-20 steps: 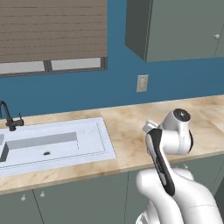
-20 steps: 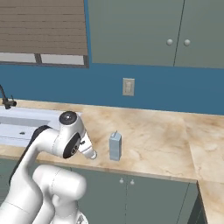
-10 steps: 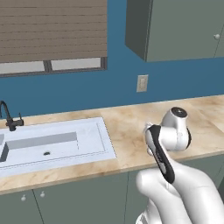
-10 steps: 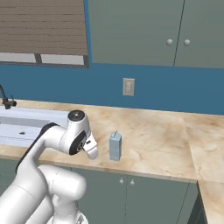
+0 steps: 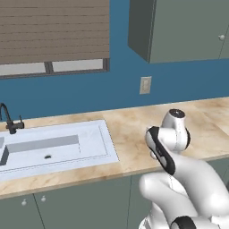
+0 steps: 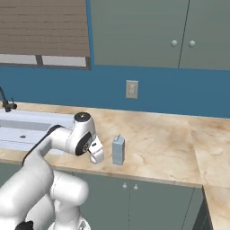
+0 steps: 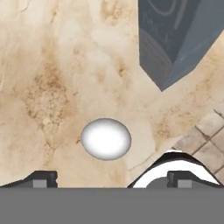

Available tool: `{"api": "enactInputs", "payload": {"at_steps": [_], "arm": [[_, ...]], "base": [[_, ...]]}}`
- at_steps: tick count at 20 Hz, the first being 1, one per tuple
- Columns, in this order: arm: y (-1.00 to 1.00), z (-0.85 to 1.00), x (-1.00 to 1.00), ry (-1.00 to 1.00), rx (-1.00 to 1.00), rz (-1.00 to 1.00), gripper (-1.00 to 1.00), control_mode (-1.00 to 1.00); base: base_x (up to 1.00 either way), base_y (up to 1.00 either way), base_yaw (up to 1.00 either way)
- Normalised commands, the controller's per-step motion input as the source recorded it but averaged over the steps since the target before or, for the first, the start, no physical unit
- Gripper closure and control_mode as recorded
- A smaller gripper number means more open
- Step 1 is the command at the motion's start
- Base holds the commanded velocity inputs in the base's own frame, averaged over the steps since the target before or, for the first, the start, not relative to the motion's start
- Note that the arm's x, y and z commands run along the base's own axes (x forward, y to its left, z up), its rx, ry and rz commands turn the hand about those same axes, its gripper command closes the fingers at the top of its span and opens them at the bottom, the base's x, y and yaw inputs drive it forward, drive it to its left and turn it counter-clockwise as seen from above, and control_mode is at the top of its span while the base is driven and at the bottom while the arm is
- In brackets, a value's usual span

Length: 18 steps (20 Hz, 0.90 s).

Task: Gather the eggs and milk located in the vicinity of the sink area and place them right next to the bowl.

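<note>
The small whitish oval egg [image 7: 106, 138] lies on the beige marbled stone counter [image 7: 57, 78], directly in front of the end effector [image 7: 107, 177], whose two dark fingertips stand wide apart on either side of it with nothing between them yet. Just beyond the egg stands the pale grey-blue milk carton [image 7: 177, 37], upright and clear of the egg. In the right base view the same carton [image 6: 118, 150] sits near the front edge of the counter, with the arm's hand close beside it on the sink side; the white double-basin sink [image 5: 49, 145] with its thin black faucet [image 5: 9, 118] lies well off to the left.

The step in hand appears to be picking up the egg. To do it well, the end effector should come straight down with the egg centred between the fingers, low enough that the pads meet its widest part rather than its upper curve, where it could squirt out. Closing should be gentle, since a smooth round shell will likely roll if nudged from one side first. The carton stands close, so the hand should stay clear of it while descending.
</note>
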Motion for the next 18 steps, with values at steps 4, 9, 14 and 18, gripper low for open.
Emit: {"api": "enactInputs", "payload": {"at_steps": [4,9,14,18], "arm": [[0.00,-0.36,0.11,0.00,-0.04,0.02,-1.00,-1.00],[0.00,-0.38,0.02,0.00,-0.03,0.02,-1.00,-1.00],[0.00,-0.33,0.00,0.04,-0.01,0.02,-1.00,-1.00],[0.01,-0.31,0.00,0.03,-0.02,0.03,-1.00,-1.00]], "base": [[0.00,0.00,0.00],[0.00,0.00,0.00],[0.00,0.00,0.00],[0.00,0.00,0.00]]}}
